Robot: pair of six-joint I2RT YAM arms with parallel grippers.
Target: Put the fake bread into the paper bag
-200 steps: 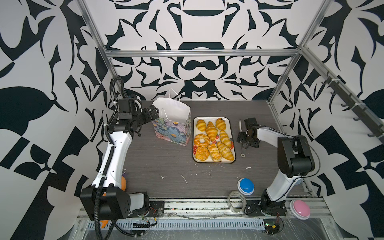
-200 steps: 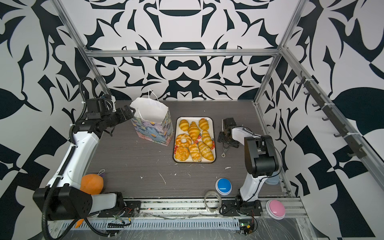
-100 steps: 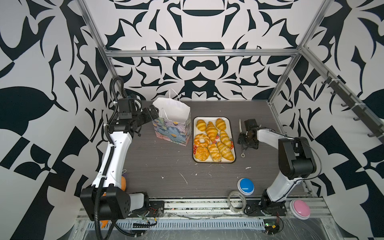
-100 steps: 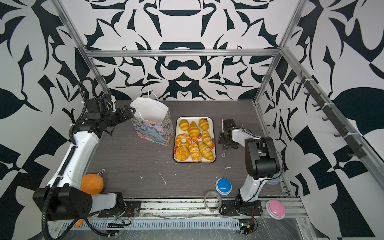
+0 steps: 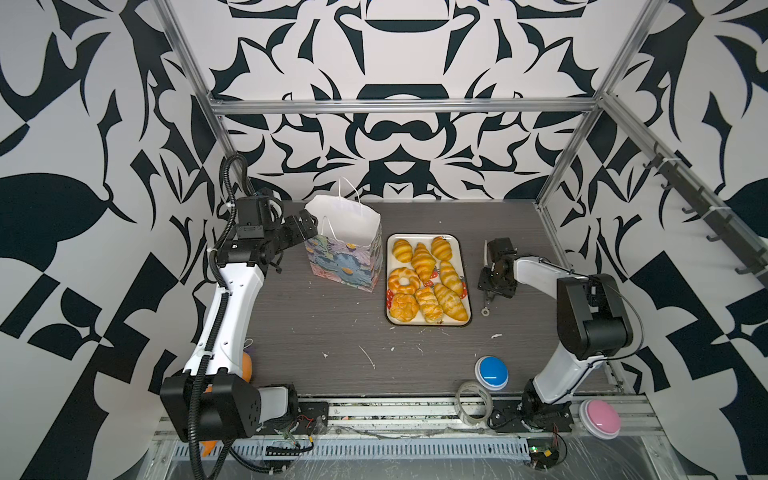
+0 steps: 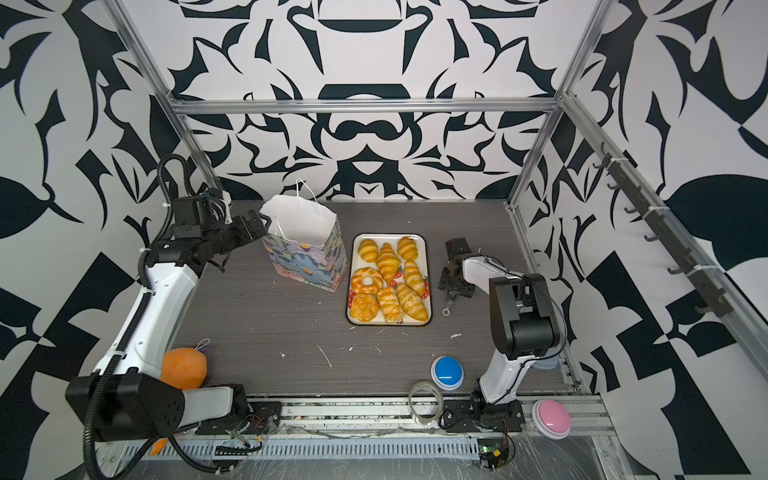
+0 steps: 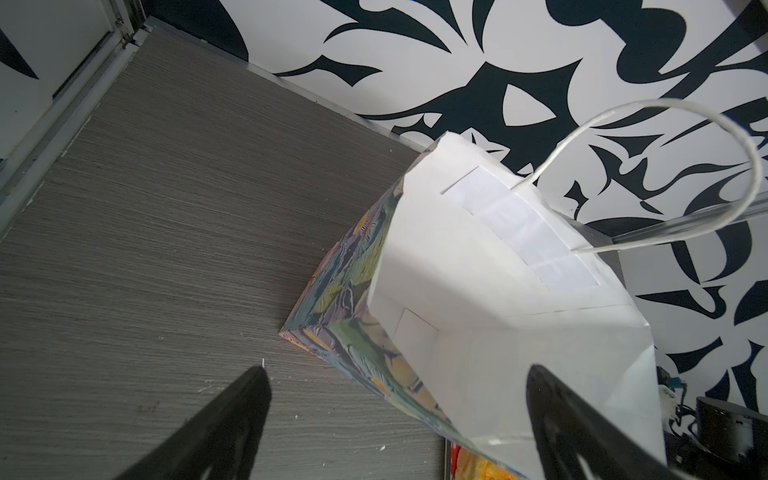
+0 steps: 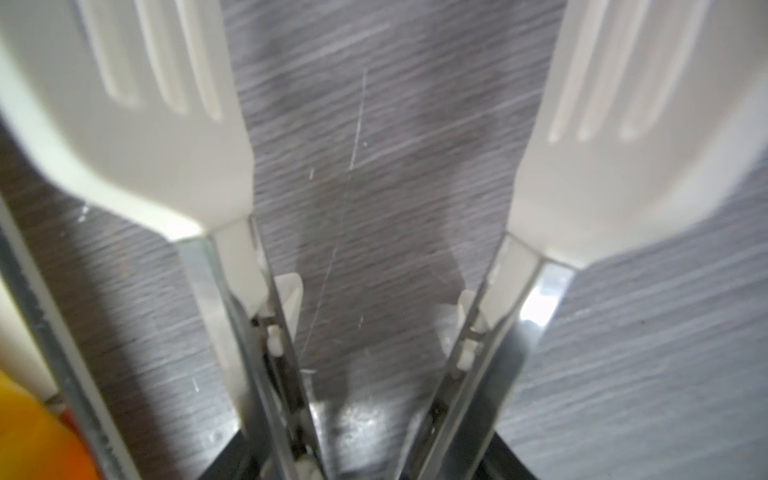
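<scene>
**A:** Where's the fake bread [image 5: 424,276]?

**B:** All I can see of it lies on the tray [image 5: 395,266], just right of the paper bag [image 5: 347,262] in both top views. The bag stands upright on the table [image 5: 316,316], mouth up.

**A:** Your left gripper [image 5: 309,226]?

**B:** Jaws wide apart at the bag's left rim, holding nothing. In my left wrist view, one finger [image 7: 232,415] sits outside the wall and the other over the white lining.

**A:** And the right gripper [image 5: 492,286]?

**B:** It's low, just right of the tray, straddling a pair of tongs [image 8: 124,166]. My right wrist view shows their white heads spread over bare table, with the metal arms running back between the jaws. Whether the jaws press them, I can't tell.
</scene>
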